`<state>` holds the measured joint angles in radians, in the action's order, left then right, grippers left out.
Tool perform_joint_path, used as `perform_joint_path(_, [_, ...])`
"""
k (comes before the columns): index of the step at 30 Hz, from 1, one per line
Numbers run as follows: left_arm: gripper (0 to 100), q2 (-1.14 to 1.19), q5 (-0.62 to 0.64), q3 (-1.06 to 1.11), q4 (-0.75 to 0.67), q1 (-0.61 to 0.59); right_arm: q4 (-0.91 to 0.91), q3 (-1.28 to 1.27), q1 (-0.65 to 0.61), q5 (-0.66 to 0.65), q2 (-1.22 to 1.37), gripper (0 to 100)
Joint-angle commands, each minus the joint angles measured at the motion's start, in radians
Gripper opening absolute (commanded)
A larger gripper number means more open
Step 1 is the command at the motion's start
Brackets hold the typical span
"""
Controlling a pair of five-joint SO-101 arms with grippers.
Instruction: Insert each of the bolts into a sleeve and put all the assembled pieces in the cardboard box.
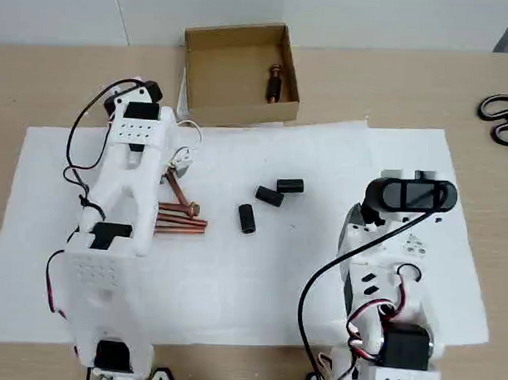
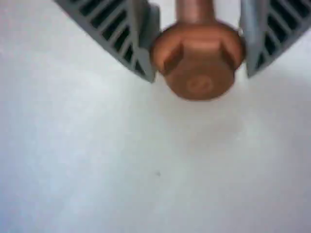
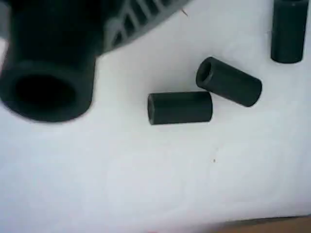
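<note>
Copper: each bolt [image 1: 183,223] front-left of box [image 1: 195,39]. Black: each sleeve [image 1: 270,195] in front of box, cables [image 1: 302,304], scissors [image 1: 503,119] right of box. Copper and black: piece [image 1: 275,84] inside box. Plain brown: box. White: sheet [image 1: 234,289], arms [image 1: 134,165]. Tan: table [image 1: 408,87]. Grey, ribbed: left gripper [image 2: 199,70] fingers [image 2: 124,34].

3 loose sleeves [image 3: 180,108] are lying left of the right gripper [image 3: 53,63], well clear of it; bare sheet [image 3: 146,184] is stretching beneath.
</note>
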<state>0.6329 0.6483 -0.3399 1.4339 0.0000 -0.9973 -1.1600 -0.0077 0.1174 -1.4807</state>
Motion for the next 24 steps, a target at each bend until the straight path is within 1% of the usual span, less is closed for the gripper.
perform_joint_path(1, [1,-0.003,0.035,-0.019,0.028,0.034,-0.004,0.012,0.005,0.011,-0.013,0.4])
perform_joint_path(6, [1,-0.003,0.034,-0.101,0.126,0.035,-0.004,0.012,0.005,0.011,-0.013,0.4])
perform_joint_path(11, [1,-0.003,0.032,-0.154,0.195,0.035,-0.004,0.012,0.005,0.011,-0.013,0.4])
perform_joint_path(19, [1,0.008,0.034,-0.153,0.187,0.035,-0.004,0.012,0.005,0.011,-0.013,0.4])
perform_joint_path(21, [5,0.008,0.035,-0.151,0.170,0.034,-0.004,0.012,0.005,0.011,-0.013,0.4])
perform_joint_path(24, [13,0.008,0.037,-0.153,0.161,0.031,-0.004,0.012,0.005,0.011,-0.013,0.4])
